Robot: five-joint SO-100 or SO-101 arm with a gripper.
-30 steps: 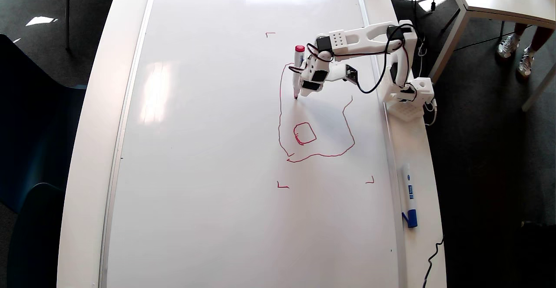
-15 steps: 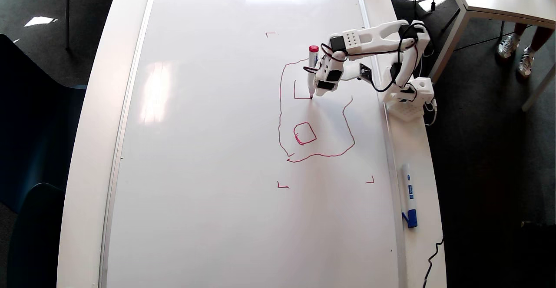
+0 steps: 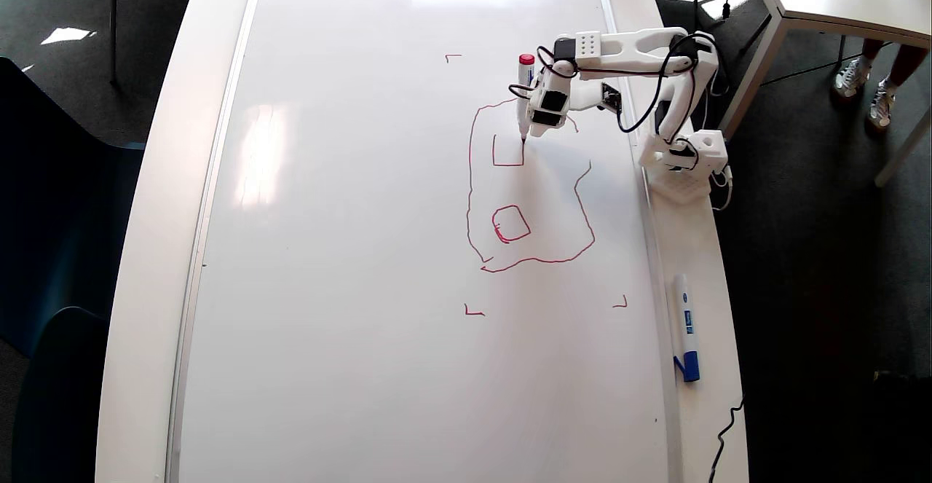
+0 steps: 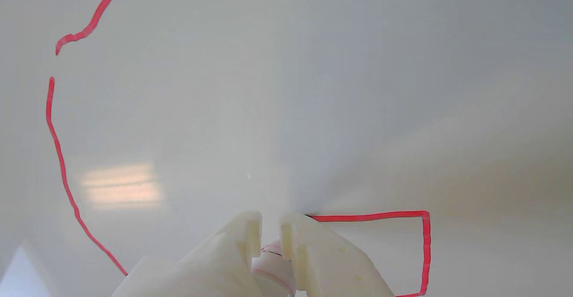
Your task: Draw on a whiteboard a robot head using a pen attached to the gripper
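One pen [image 3: 524,97] | clamped upright in tool [image 3: 535,130] | tip on whiteboard [image 3: 349,250]

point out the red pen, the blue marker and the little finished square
red pen [image 3: 523,97], overhead view, on its white barrel
blue marker [image 3: 685,323], overhead view, mid-barrel, beside the board
finished square [image 3: 526,222], overhead view, on its right-hand line

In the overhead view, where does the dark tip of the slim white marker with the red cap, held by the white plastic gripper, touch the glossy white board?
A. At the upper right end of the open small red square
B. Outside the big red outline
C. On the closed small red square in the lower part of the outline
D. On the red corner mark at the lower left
A: the pen tip meets the top of the right side of the open, three-sided square inside the robot head on the whiteboard, while the gripper holds the pen.
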